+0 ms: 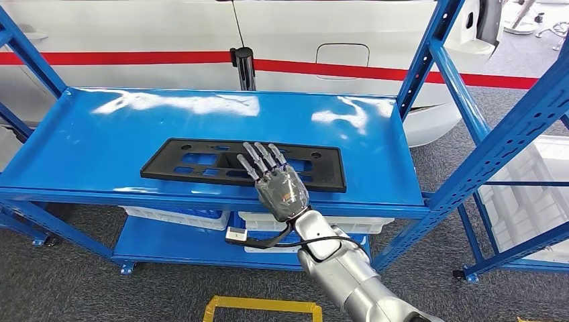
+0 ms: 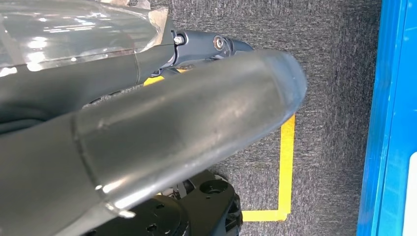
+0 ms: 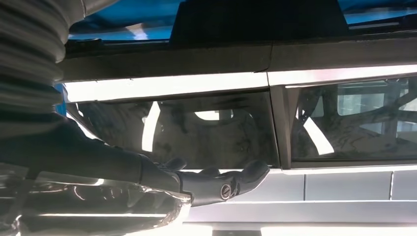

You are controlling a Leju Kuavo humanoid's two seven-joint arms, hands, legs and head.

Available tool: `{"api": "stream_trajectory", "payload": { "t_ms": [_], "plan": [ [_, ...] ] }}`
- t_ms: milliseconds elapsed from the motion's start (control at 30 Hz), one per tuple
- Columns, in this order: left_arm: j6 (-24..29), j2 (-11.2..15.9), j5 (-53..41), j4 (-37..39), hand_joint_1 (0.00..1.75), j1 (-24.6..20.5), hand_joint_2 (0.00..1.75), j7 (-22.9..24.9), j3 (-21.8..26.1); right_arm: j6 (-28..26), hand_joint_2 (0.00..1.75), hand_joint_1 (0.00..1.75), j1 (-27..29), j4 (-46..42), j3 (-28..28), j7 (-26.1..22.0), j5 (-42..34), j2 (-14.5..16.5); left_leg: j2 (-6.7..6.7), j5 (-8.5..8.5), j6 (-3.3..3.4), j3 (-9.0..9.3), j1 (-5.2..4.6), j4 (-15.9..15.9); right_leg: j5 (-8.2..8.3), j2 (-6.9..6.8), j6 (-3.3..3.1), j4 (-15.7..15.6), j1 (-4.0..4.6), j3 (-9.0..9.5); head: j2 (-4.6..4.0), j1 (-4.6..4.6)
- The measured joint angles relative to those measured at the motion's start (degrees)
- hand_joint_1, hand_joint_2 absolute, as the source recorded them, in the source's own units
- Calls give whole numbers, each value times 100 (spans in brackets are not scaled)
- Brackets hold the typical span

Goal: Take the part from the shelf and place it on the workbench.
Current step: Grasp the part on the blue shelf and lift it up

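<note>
The left hand [image 2: 187, 142] is hanging down by the floor; whether its fingers are curled or spread cannot be told. Farther out, the right hand [image 1: 278, 184] is reaching over the front edge of the blue shelf [image 1: 87, 134], its fingers [image 1: 258, 155] lying straight and spread over the part [image 1: 181, 159], grasping nothing. The flat black part is lying on the shelf's top level, not yet lifted. Judging by this, the task is barely beginning: gripping, carrying and setting down on the worktop are all remaining.
</note>
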Motion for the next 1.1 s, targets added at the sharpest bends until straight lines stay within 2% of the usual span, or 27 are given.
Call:
{"api": "stream_trajectory", "payload": {
  "t_ms": [367,1000,1067,1100],
  "plan": [
    [41,-63,3,-1,0,-34,0,0,2,0,175,0,-429,690,-4,748,224,41,0,0,0,0,-1,0,0,0,0,0,-1,0,0,1],
    [149,-114,27,-2,0,-52,0,-48,45,-6,175,3,-969,1641,164,1397,226,131,1,0,0,11,-4,1,0,1,0,0,-2,8,0,0],
    [156,-115,32,-2,0,-52,0,-61,49,-6,175,75,-1028,1741,183,1470,226,136,1,0,0,14,-4,1,0,1,0,0,-2,11,0,0],
    [156,-115,34,-1,0,-52,0,-66,50,-5,175,117,-1051,1791,196,1506,226,137,1,0,0,15,-5,1,0,1,0,0,-2,12,0,1]
  ]
}}
